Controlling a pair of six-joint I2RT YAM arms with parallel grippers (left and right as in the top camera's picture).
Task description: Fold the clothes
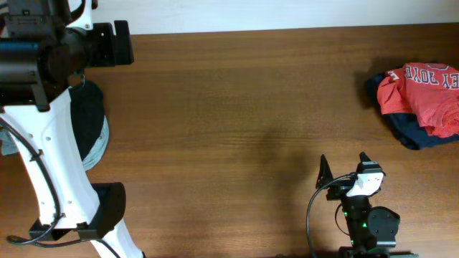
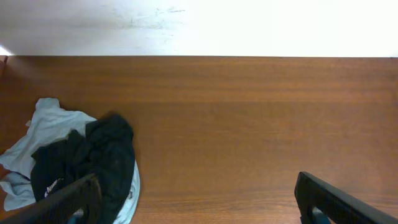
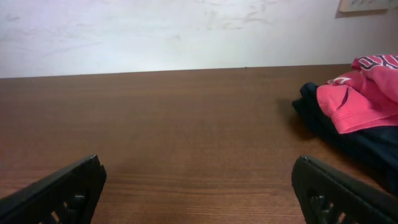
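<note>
On the table [image 1: 237,107], at the far right edge, a lettered shirt [image 1: 427,89] lies on top of an underlying garment [image 1: 416,132]. Well apart, at the left edge, a crumpled garment [image 2: 93,162] lies on a wider garment [image 2: 43,124], both partly beneath the left arm [image 1: 43,150]. The right gripper [image 1: 343,159] sits at the near edge, right of centre.

White block lettering on red garment [image 1: 424,92], partly hidden; no word readable.

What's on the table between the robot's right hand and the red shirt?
Bare wooden table, then the edge of the dark garment under the red shirt, seen in the right wrist and overhead views.
</note>
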